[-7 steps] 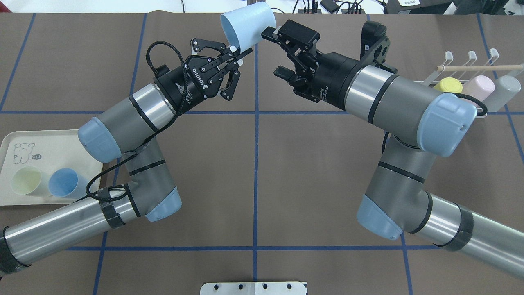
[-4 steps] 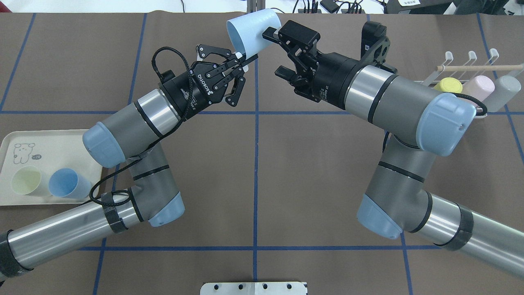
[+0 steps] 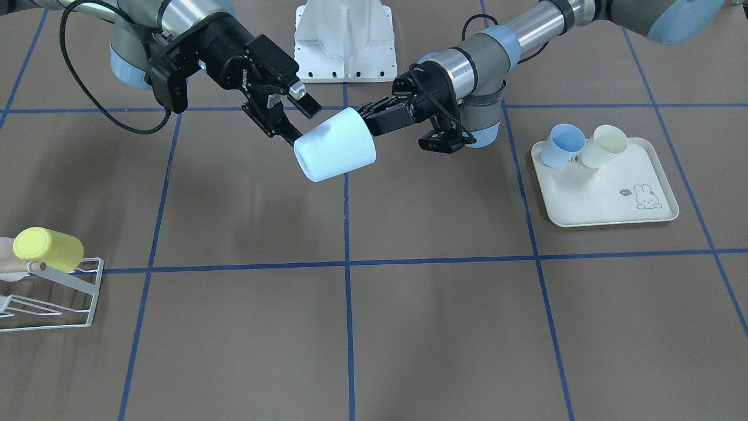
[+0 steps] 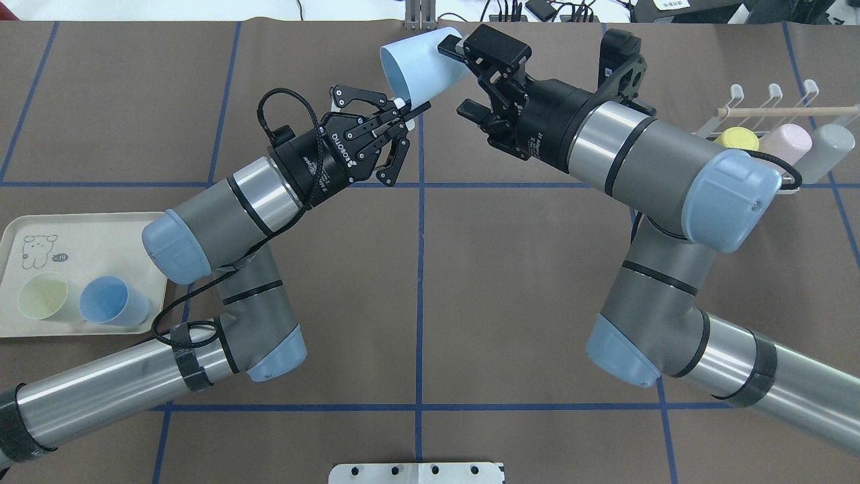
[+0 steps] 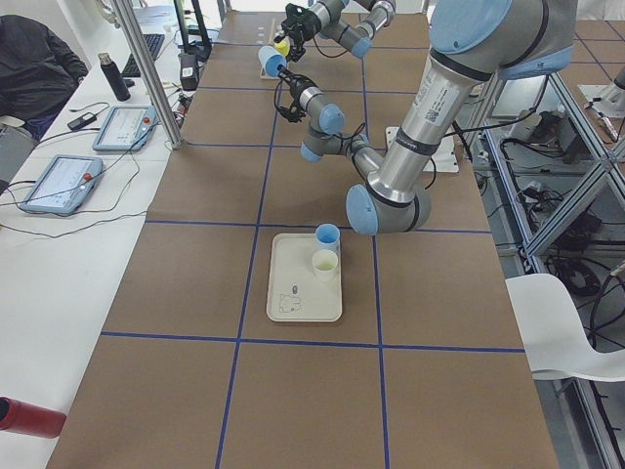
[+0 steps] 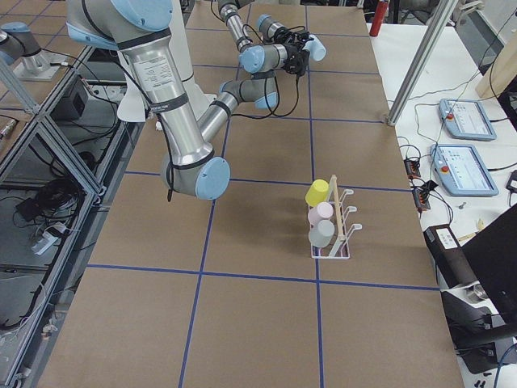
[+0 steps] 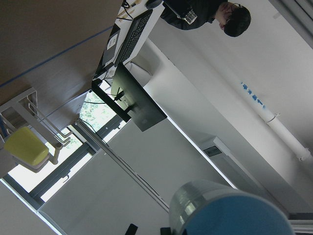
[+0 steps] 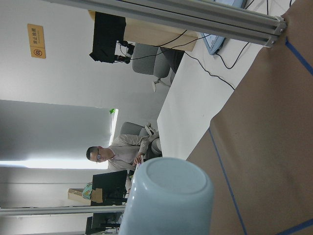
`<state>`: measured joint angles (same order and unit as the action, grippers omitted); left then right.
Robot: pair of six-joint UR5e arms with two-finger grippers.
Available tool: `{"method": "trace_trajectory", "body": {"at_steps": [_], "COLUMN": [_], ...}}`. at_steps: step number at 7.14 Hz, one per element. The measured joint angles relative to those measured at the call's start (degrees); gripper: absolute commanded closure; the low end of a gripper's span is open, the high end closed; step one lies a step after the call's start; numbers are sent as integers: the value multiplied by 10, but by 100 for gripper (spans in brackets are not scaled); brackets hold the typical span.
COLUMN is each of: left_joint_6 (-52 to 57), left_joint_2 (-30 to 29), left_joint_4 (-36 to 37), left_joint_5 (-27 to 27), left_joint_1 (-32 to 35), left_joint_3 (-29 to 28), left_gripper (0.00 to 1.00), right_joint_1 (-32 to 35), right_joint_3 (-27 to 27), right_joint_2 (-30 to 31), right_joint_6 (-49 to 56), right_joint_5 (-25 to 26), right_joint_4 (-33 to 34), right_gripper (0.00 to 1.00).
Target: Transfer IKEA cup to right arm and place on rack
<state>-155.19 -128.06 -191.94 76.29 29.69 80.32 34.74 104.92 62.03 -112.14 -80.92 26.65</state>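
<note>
Brown blue-gridded table (image 4: 537, 302) with rack (image 4: 786, 109); white desk (image 5: 49, 264) alongside

Overhead: above and behind the cup (image 4: 422, 62), looking forward and down. Front: opposite, facing back, steeply down. Sides: far off at either end of the surface (image 5: 195, 283), looking along it. Wrists: hard against the cup, tilted roomward. Cup in all six.

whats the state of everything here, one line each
light blue cup, held in the air, tilted
left gripper, shut on the cup's rim
right gripper, open, at the cup's base
rack, holds yellow cup, pink cup, grey cup
tray, holds blue cup and pale yellow cup, upright
</note>
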Motion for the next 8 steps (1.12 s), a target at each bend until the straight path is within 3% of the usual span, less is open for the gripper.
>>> {"method": "trace_trajectory", "body": {"at_steps": [8], "left_joint_6": [0], "left_joint_2": [-19], "left_joint_4": [1], "left_joint_5": [-11], "left_joint_1": [-25], "left_joint_3": [2], "left_gripper": [100], "right_joint_1": [1], "right_joint_3": [-5], "right_joint_2": [-1], "right_joint_6": [-1], "right_joint_5": [4], "right_joint_4": [0], "right_gripper": [3]}}
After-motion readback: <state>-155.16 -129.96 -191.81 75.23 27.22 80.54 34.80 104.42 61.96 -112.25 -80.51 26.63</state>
